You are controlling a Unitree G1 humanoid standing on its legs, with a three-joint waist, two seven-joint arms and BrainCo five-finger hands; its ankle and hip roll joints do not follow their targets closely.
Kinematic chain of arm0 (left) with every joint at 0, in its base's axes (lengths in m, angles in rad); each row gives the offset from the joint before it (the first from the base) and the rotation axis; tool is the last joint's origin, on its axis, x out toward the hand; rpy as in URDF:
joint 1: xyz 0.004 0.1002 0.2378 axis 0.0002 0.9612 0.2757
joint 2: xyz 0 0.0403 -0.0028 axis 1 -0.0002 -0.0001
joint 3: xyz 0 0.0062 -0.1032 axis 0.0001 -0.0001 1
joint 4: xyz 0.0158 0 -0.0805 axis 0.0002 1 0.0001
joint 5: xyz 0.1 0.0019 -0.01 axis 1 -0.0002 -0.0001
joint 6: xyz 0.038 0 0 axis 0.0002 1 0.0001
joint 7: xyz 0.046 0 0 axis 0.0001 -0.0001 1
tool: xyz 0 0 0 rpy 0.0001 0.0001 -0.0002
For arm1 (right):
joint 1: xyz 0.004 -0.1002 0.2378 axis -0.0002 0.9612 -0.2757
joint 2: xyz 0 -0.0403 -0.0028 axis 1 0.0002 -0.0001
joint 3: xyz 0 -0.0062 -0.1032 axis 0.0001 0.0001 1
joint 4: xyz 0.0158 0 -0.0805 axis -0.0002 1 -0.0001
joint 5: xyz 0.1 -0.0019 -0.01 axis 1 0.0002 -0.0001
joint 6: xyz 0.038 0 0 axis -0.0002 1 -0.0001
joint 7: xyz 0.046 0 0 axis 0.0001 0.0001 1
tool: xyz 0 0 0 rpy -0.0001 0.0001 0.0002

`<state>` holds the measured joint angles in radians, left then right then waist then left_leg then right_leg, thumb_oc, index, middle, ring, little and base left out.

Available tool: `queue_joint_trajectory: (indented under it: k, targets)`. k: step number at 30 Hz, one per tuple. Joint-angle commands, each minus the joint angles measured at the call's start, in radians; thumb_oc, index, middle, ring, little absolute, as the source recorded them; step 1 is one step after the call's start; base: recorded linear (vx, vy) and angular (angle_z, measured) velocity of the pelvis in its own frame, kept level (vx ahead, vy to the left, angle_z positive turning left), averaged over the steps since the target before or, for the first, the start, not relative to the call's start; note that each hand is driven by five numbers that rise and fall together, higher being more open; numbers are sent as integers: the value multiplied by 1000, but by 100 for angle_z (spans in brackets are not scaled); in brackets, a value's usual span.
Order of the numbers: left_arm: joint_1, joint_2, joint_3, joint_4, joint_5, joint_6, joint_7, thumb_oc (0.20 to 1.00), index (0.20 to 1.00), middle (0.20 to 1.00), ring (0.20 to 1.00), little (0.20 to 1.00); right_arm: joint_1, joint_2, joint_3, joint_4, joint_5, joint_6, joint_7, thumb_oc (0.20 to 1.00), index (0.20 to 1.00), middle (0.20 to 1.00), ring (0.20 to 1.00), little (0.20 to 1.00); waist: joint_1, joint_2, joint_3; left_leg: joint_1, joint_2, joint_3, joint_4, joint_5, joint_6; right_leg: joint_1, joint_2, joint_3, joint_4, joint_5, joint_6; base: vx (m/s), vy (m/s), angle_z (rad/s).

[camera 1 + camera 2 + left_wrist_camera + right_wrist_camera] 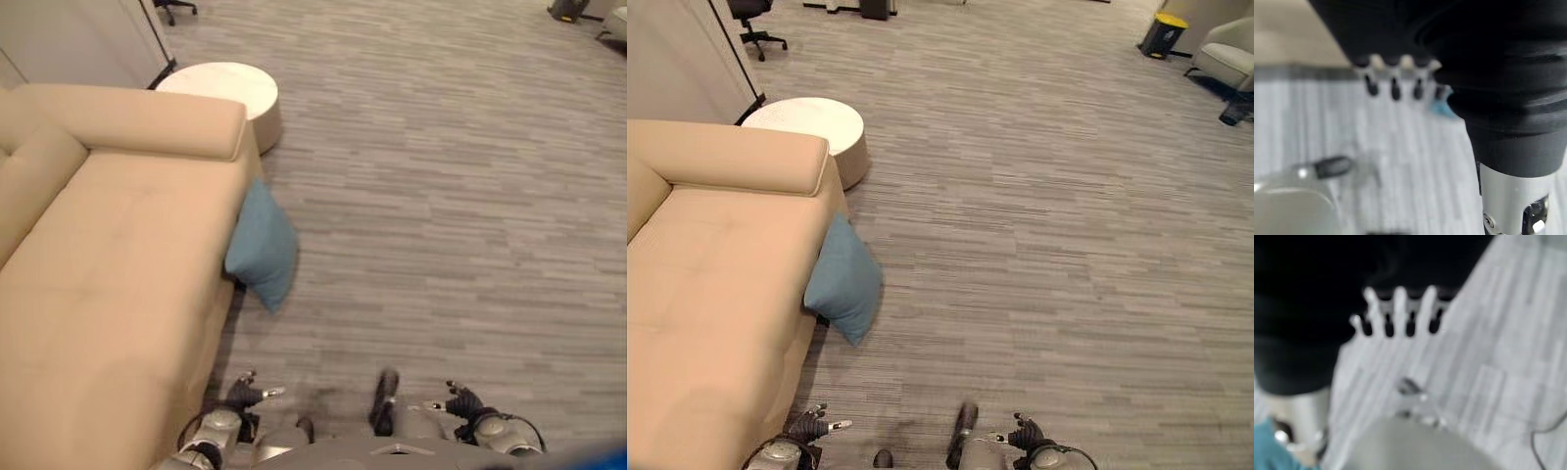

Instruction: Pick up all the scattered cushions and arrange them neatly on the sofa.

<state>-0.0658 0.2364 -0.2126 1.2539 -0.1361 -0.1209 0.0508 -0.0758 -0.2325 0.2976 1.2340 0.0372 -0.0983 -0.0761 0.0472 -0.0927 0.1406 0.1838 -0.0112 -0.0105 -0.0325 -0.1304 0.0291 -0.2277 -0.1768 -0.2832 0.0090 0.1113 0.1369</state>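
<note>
Both robot hands [257,393] raised, cushion [263,245] against sofa [108,284]

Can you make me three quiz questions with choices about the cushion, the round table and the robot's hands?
1. Where is the blue cushion?
A. On the sofa seat
B. On the floor, leaning against the sofa's side
C. On the round table

2. What colour is the round table?
A. White
B. Red
C. Black

3. What are the hands holding?
A. A cushion each
B. One cushion together
C. Nothing

Answers: 1 B, it rests against the beige sofa. 2 A, its top is white. 3 C, the left hand and right hand have empty fingers.
</note>
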Motion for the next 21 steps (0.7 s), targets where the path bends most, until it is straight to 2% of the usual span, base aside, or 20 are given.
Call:
queue_joint_trajectory:
  k: [1,2,3,4,5,6,7,8,9,11,12,13,14,15,16,18,19,21]
  targets:
    - [-29,-3,3,3,14,-24,10,1000,1000,1000,1000,1000,-28,-34,6,-15,4,-9,-3,1000,1000,1000,1000,1000,-8,10,-3,-47,-40,15,142,-13,-62,71,9,-11,11,38,56,592,-187,93]
    - [-21,-11,-10,11,23,-23,3,1000,1000,1000,1000,1000,-17,-39,5,0,2,-9,2,1000,1000,1000,1000,1000,-18,11,-19,-53,-17,4,246,27,-100,103,28,-9,13,30,32,452,-297,92]
    - [-27,-14,-21,4,11,-20,-4,1000,1000,1000,1000,1000,-6,-46,1,0,20,-13,-3,1000,1000,1000,1000,1000,-5,-1,3,-161,25,25,457,116,-146,159,42,-34,-2,9,-3,404,-375,126]
    - [-33,-11,-23,-4,4,-19,-7,1000,1000,1000,1000,1000,-9,-48,5,-1,28,-17,-7,1000,1000,1000,1000,1000,5,-14,16,-221,33,32,550,135,-145,176,44,-43,-11,-4,-20,245,-400,146]
    - [-46,-12,-25,-3,-7,-17,-4,1000,1000,1000,1000,1000,-17,-51,6,0,44,-16,-12,1000,1000,1000,1000,1000,24,-24,39,-290,53,71,589,126,-130,219,57,-64,-40,-30,-34,282,-289,119]
    - [-50,-13,-27,-8,-15,-17,0,1000,1000,1000,1000,1000,-21,-53,4,5,51,-14,-12,1000,1000,1000,1000,1000,40,-18,44,-331,57,111,508,98,-115,253,67,-88,-59,-49,-32,336,-188,55]
    - [-46,-12,-29,-9,-10,-18,0,1000,1000,1000,1000,1000,-21,-53,6,4,53,-15,-12,1000,1000,1000,1000,1000,41,-20,36,-353,54,136,420,93,-102,261,67,-100,-63,-62,-26,354,-59,6]
    - [-42,-13,-28,-10,-7,-18,1,1000,1000,1000,1000,1000,-19,-53,6,0,54,-17,-10,1000,1000,1000,1000,1000,46,-19,36,-351,51,147,382,78,-94,270,73,-100,-62,-72,-24,399,30,20]
    - [-35,-13,-19,-10,-5,-19,3,1000,1000,1000,1000,1000,-15,-53,17,1,39,-17,-10,1000,1000,1000,1000,1000,51,-7,23,-365,53,151,231,142,-95,280,95,-101,-59,-96,-21,390,60,4]
    - [-26,-11,-8,-8,-7,-17,3,1000,1000,1000,1000,1000,-10,-48,22,-2,35,-19,-11,1000,1000,1000,1000,1000,54,0,22,-377,71,190,165,213,-111,309,111,-109,-51,-127,-24,321,57,-14]
    - [-27,-9,-4,-4,-9,-17,3,1000,1000,1000,1000,1000,-11,-46,24,-3,35,-19,-11,1000,1000,1000,1000,1000,52,-3,22,-387,83,229,174,224,-112,310,112,-117,-43,-134,-28,235,48,-17]
    - [-25,-5,2,1,-7,-16,2,1000,1000,1000,1000,1000,-13,-39,22,-4,31,-16,-8,1000,1000,1000,1000,1000,52,-8,17,-363,86,251,153,209,-108,315,112,-125,-24,-146,-28,240,76,-24]
    - [-22,-4,6,0,-10,-16,1,1000,1000,1000,1000,1000,-12,-34,24,-3,27,-15,-8,1000,1000,1000,1000,1000,60,-11,12,-358,76,229,155,204,-103,320,104,-137,-4,-159,-27,379,161,-20]
    - [-16,1,14,6,-14,-14,1,1000,1000,1000,1000,1000,-14,-27,25,-6,23,-18,-6,1000,1000,1000,1000,1000,75,-18,3,-344,49,199,165,175,-84,322,84,-141,68,-171,-16,477,281,25]
    - [-15,5,14,13,-10,-13,-1,1000,1000,1000,1000,1000,-19,-19,27,-7,6,-15,-4,1000,1000,1000,1000,1000,89,-20,0,-316,28,188,174,134,-56,306,41,-151,171,-171,8,556,378,69]
    - [-25,23,15,-3,-21,-13,-3,1000,1000,1000,1000,1000,-32,-14,29,-22,3,-17,-4,1000,1000,1000,1000,1000,87,-11,10,-246,-8,157,155,98,-13,231,-24,-132,417,-65,44,480,371,70]
    - [-29,27,11,-4,-17,-11,-2,1000,1000,1000,1000,1000,-36,-12,28,-26,5,-16,-2,1000,1000,1000,1000,1000,82,-5,10,-236,-7,149,148,95,-11,204,-22,-121,446,-58,42,319,210,85]
    - [-32,31,4,-3,-9,-14,-3,1000,1000,1000,1000,1000,-36,-11,34,-26,4,-15,3,1000,1000,1000,1000,1000,81,-3,9,-208,-19,124,138,83,-8,185,-27,-102,427,-55,36,217,69,117]
